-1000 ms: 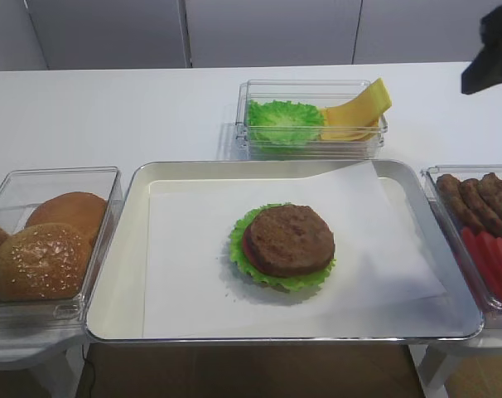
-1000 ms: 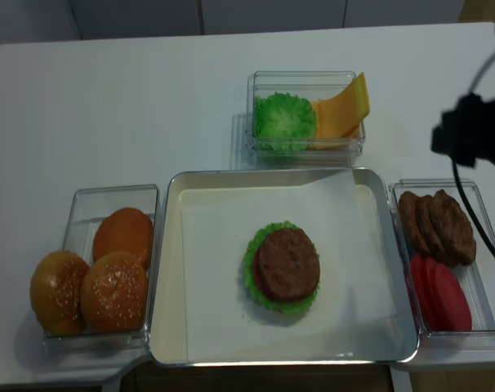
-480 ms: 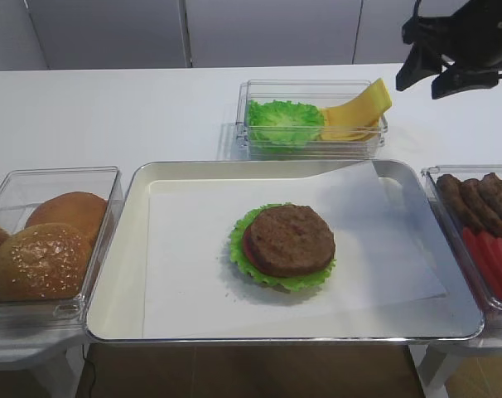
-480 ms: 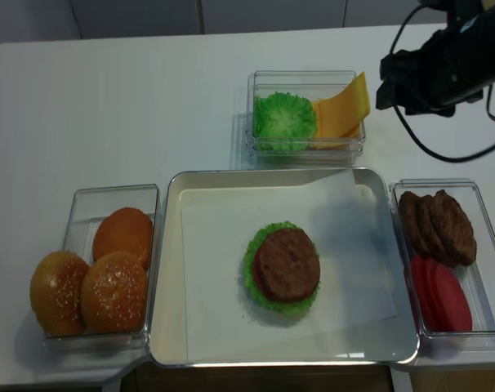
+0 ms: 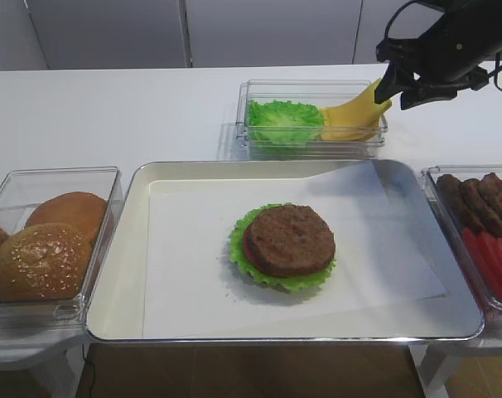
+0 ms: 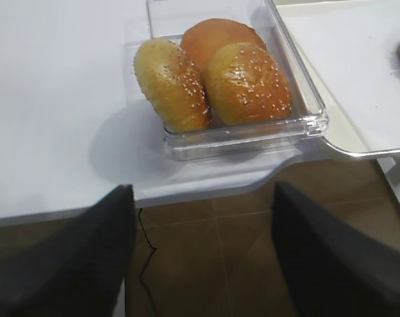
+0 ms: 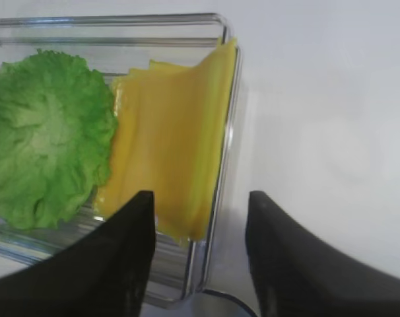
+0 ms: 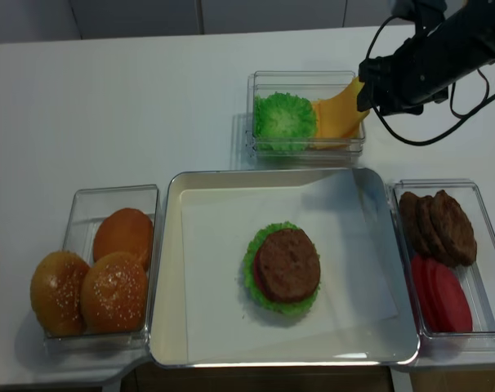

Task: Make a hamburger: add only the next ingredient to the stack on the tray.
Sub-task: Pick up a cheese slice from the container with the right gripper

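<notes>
my right gripper (image 7: 197, 257) has swung in to the cheese (image 7: 170, 155) at one o'clock of the tray (image 5: 127, 249). fingers (image 7: 131, 257) narrowing astride its edge, nothing held yet.

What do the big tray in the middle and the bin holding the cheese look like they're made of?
The tray looks like metal with a brushed silvery finish: its rim gleams and reflects light, and a white paper sheet lines it. The bin looks like clear hard plastic: the cheese and lettuce show through its glossy walls.

Yellow cheese (image 7: 170, 139), frilly green lettuce (image 7: 45, 132), brown patty (image 5: 289, 240), sesame-speckled tan buns (image 6: 213, 72), silver tray (image 5: 123, 274), black gripper (image 7: 200, 254).
</notes>
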Available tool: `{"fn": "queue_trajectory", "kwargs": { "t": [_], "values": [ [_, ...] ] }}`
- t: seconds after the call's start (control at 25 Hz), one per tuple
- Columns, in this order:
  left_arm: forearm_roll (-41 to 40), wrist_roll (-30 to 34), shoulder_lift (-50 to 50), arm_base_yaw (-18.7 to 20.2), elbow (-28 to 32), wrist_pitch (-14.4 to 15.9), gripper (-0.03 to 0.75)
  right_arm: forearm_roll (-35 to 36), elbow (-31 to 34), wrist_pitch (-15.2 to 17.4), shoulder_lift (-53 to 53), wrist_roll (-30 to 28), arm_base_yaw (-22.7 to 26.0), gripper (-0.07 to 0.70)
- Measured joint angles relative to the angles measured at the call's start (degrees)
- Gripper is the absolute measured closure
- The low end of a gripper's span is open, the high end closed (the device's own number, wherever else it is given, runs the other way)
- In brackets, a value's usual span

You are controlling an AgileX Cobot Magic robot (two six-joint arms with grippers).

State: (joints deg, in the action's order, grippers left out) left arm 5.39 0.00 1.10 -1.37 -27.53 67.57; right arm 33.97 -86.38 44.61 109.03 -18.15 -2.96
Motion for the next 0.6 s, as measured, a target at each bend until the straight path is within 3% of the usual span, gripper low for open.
{"fn": "queue_trajectory", "kwargs": {
  "t": [0.28, 0.6],
  "values": [
    [0.0, 0.0, 0.0, 0.0, 0.0, 0.0, 0.238, 0.8, -0.3, -0.2, 1.6, -0.7, 0.0, 0.335],
    [0.0, 0.0, 0.0, 0.0, 0.0, 0.0, 0.238, 3.0, -0.3, -0.5, 1.7, -2.3, 0.0, 0.464]
  ]
}}
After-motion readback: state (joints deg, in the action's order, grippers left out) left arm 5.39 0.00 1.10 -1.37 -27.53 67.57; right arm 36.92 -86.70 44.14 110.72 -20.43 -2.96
